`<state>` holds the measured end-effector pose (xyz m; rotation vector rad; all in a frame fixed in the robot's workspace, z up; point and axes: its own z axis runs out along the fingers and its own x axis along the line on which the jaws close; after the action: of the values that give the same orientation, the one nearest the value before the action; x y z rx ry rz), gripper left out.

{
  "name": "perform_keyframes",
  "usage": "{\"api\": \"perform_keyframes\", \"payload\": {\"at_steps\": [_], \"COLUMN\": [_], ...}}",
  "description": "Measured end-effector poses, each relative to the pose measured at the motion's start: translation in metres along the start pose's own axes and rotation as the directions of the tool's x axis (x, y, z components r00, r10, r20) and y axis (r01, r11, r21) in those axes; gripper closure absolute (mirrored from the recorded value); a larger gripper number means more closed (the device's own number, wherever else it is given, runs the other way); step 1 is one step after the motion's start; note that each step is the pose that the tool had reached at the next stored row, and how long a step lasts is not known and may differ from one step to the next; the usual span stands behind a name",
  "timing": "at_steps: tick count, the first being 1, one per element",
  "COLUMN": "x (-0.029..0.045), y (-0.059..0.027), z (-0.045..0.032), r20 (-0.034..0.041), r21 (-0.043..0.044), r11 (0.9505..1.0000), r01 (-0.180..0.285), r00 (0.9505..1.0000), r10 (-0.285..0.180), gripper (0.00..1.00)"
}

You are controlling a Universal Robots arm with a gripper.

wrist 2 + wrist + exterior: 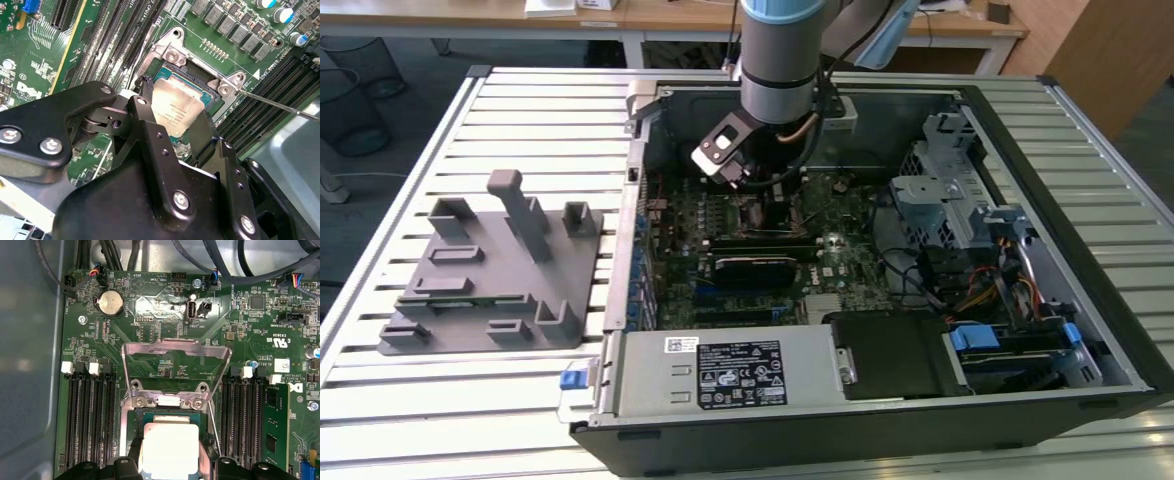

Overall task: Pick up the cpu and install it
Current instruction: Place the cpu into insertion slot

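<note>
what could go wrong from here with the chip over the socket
1. The pale silver square cpu at the tool lies by the raised metal load plate; if it is skewed when pressed in, contacts may bend.
2. The thin metal lever runs close beside the tool and might snag.

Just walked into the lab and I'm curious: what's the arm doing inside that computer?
The arm's gripper reaches into the open computer case and appears shut on the cpu, gripping it at two opposite edges. The cpu sits at the socket, whose metal load plate stands flipped open. Whether the chip is fully seated cannot be told.
</note>
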<state>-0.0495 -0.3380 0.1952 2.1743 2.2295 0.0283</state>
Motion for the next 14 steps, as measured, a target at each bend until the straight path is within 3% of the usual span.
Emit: {"api": "perform_keyframes", "payload": {"at_steps": [9,10,14], "x": [0.0,0.0,0.0], "y": [0.0,0.0,0.0], "z": [0.0001,0.0001,0.0001], "r20": [-0.0001,-0.0001,-0.0001], "r21": [0.0,-0.0001,-0.0001], "r11": [1.0,1.0,1.0], "r01": [0.0,0.0,0.0], "r00": [1.0,1.0,1.0], "r10": [0.0,0.0,0.0], "gripper": [0.46,0.4,0.4]}}
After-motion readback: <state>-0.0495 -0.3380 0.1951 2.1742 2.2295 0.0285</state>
